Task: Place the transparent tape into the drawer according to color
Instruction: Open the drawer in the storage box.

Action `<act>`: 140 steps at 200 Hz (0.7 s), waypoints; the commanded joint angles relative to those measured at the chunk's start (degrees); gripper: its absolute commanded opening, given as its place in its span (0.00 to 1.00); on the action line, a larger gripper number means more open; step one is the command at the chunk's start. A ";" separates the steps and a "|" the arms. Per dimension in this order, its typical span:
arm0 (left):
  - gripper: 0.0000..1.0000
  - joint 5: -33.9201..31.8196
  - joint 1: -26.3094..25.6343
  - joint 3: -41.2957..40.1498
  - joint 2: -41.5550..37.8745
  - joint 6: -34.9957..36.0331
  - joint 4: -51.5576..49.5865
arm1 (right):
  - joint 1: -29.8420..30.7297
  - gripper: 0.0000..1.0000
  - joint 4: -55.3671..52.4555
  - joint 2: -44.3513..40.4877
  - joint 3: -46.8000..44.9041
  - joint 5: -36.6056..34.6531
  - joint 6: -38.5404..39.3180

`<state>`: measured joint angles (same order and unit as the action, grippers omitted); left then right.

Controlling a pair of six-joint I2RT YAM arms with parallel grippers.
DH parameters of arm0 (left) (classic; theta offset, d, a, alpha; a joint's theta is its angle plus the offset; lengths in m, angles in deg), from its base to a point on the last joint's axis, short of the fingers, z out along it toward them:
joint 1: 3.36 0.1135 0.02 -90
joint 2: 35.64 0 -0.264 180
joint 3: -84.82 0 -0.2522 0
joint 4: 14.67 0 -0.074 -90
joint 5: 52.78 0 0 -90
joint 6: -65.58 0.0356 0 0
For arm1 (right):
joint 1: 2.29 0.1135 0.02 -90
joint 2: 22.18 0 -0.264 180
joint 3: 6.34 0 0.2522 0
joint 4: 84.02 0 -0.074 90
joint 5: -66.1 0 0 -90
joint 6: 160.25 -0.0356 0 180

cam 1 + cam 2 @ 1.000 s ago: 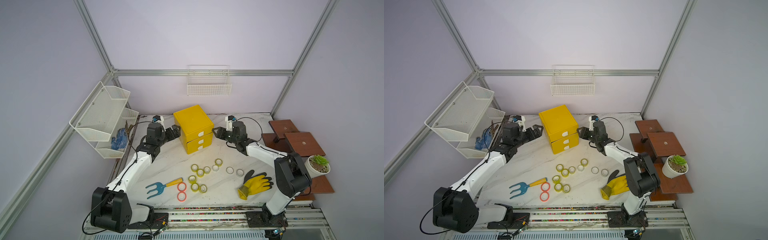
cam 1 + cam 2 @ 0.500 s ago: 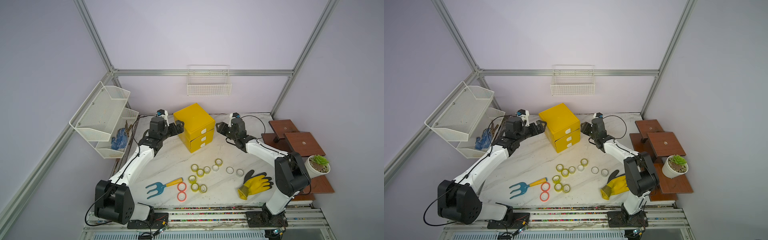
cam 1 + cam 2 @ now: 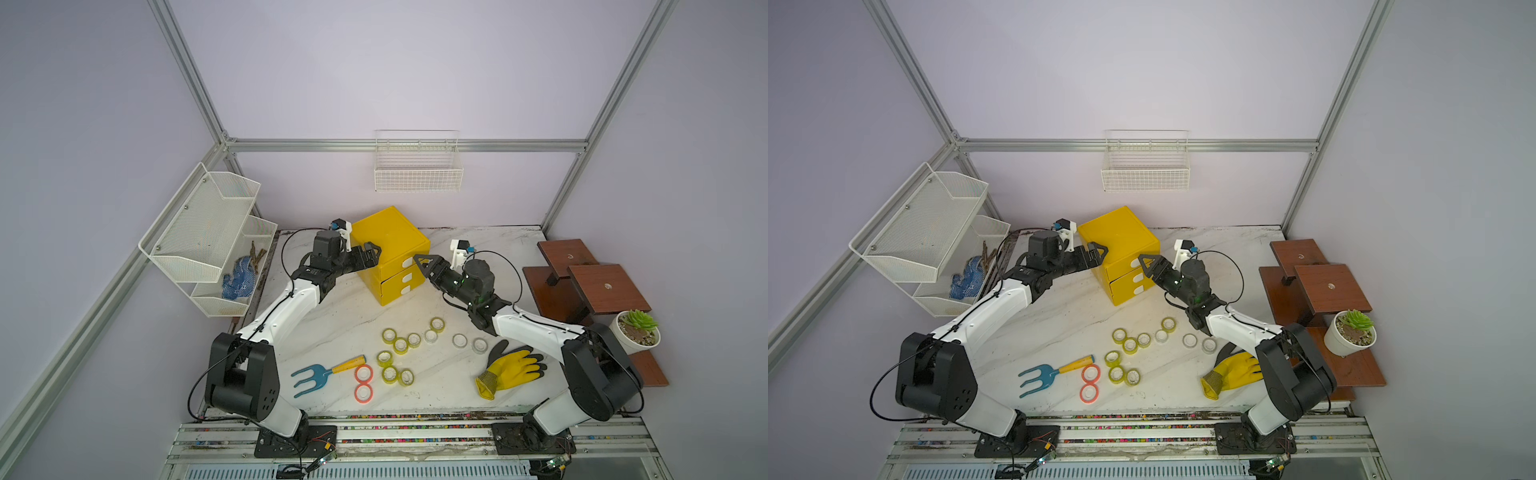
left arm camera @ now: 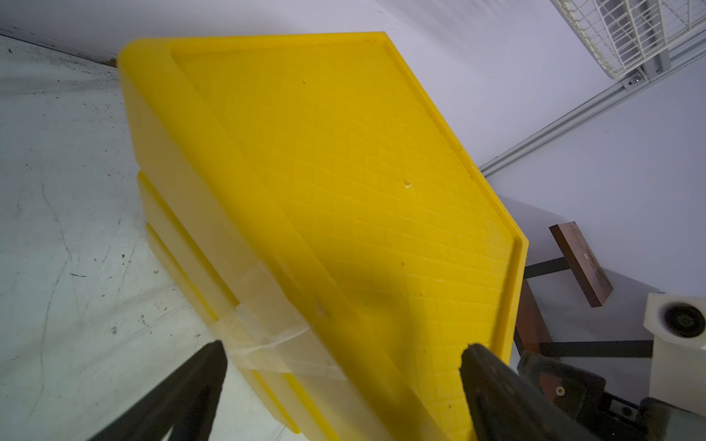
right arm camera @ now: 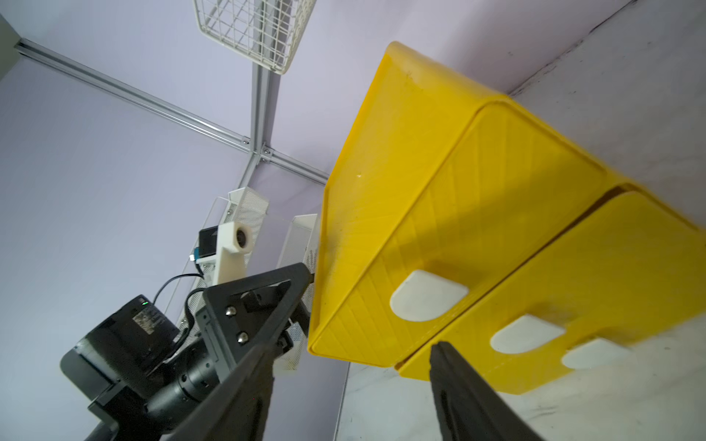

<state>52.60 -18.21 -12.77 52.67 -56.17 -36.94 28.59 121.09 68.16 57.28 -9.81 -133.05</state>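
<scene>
The yellow drawer box [image 3: 390,249] [image 3: 1119,245] stands at the back of the table, its three drawers with white handles shut. My left gripper [image 3: 371,253] [image 4: 344,345] is open and straddles the box's upper left edge. My right gripper [image 3: 420,262] [image 5: 353,345] is open with nothing between its fingers, just off the top drawer's front corner [image 5: 344,343]. The transparent tape lies loose on the table: several yellow-green rolls [image 3: 401,345] [image 3: 1129,345], clear rolls [image 3: 459,340] [image 3: 1190,340] and two pink rings [image 3: 363,373] [image 3: 1091,373].
A blue hand fork [image 3: 316,374] lies left of the pink rings and a yellow glove [image 3: 513,368] lies at the front right. Brown wooden steps [image 3: 582,282] with a potted plant [image 3: 636,328] line the right edge. A white mesh shelf [image 3: 208,241] hangs on the left.
Both grippers have moved in toward the yellow box from either side. The right gripper's jaws have spread wider. The tape rolls have not moved.
</scene>
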 commanded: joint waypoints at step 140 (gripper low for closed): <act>1.00 -0.34 -1.14 -1.75 -1.92 1.16 2.60 | 3.59 0.63 13.24 10.56 -0.22 -5.26 -18.10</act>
<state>52.40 -18.95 -13.87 52.61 -56.19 -36.22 31.98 130.12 77.04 55.36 -15.78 -148.24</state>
